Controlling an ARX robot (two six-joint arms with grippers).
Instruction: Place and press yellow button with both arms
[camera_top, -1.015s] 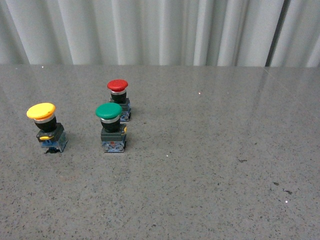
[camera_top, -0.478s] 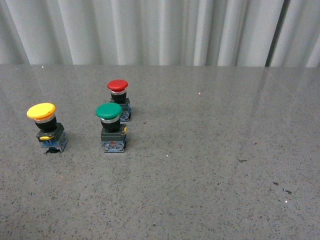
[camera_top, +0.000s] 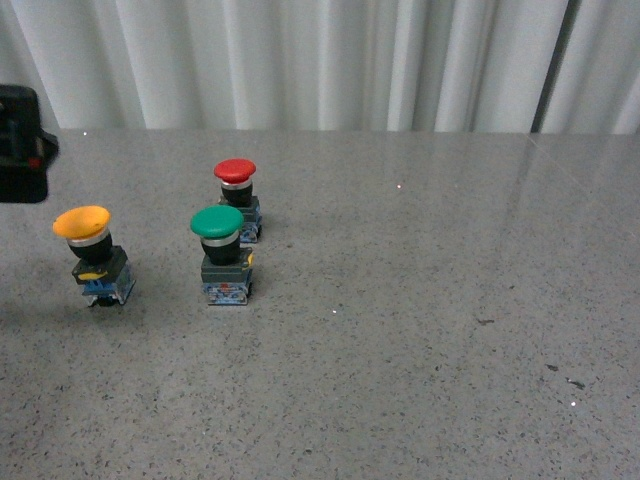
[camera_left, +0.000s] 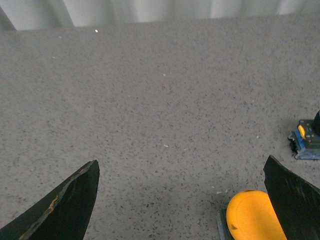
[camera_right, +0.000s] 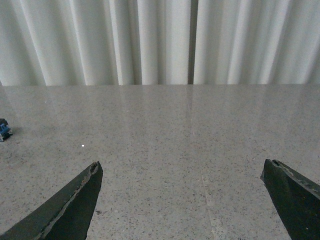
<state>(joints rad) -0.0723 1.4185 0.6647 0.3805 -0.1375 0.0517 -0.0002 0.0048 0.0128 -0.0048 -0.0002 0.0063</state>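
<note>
The yellow button (camera_top: 84, 223) stands upright at the left of the table, with a black body, a yellow tab and a blue-grey base. A black part of my left arm (camera_top: 22, 145) shows at the far left edge, behind and above the button. In the left wrist view my left gripper (camera_left: 181, 162) is open and empty, and the yellow cap (camera_left: 249, 216) lies just inside one finger (camera_left: 292, 200), below the jaws. My right gripper (camera_right: 182, 164) is open and empty over bare table and does not show in the front view.
A green-capped button (camera_top: 218, 222) and a red-capped button (camera_top: 235, 170) stand close together right of the yellow one. A button's blue base (camera_left: 306, 141) shows at the edge of the left wrist view. White curtains (camera_top: 320, 60) hang behind the grey speckled table (camera_top: 420, 330).
A black part of my left arm has come into the front view at the far left, and its shadow falls on the yellow cap. The buttons have not moved.
</note>
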